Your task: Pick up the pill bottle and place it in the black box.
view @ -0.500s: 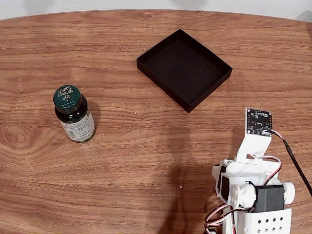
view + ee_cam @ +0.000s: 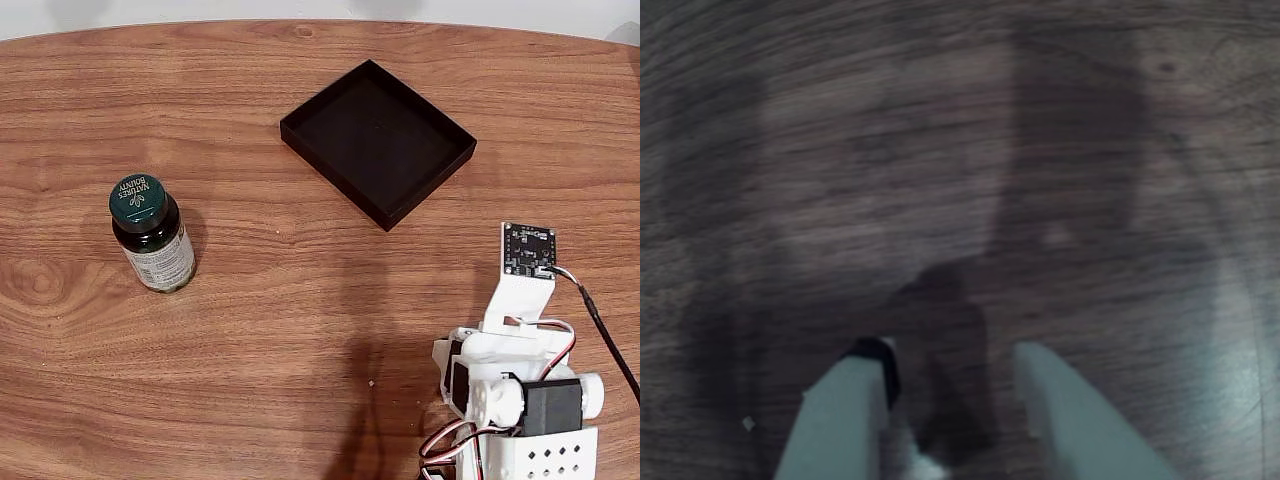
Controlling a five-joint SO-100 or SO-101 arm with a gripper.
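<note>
Standing upright on grained wood, glass pill bottle [image 2: 152, 233]; matte square black box [image 2: 377, 142]; gripper [image 2: 950, 365] mostly closed.

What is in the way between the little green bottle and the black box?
Nothing visible. In the fixed view the pill bottle stands upright at the left, the black box sits farther up and right, and bare wooden table lies between them.
</note>
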